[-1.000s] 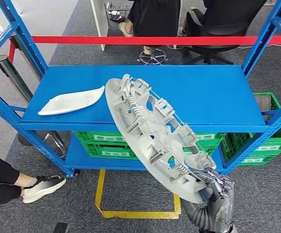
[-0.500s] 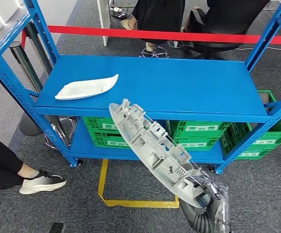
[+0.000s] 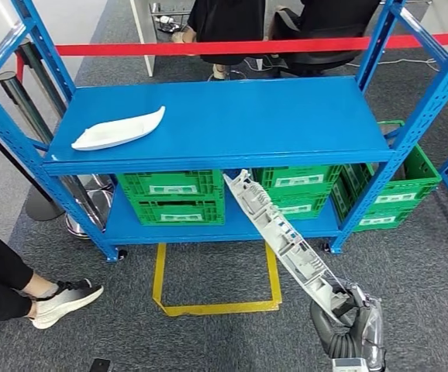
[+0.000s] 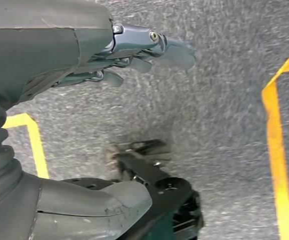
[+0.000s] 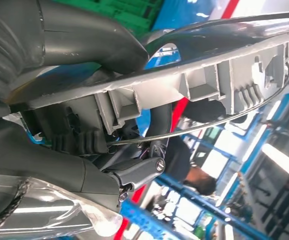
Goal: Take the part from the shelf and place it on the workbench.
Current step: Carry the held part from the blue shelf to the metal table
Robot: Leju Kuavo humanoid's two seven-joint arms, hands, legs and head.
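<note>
gripping the lower rim of the grey part, the right hand is seen low in the head view, its fingers wrapped against the ribbed underside while the thumb is pressed on the opposite face. the part, a round ribbed cover seen almost edge-on, is held tilted, rising away from the fingers toward the blue shelf, clear of both shelf boards and above the yellow floor marking. beyond the part's far edge, green crates are stored on the lower board. a white curved piece is left lying on the upper board, well apart from the held part. the left hand is seen hanging over grey carpet with nothing in it, its fingers stretched out and slightly apart. a red tape is stretched behind the shelf, and a person's shoe is rested on the carpet, far from the fingers.
</note>
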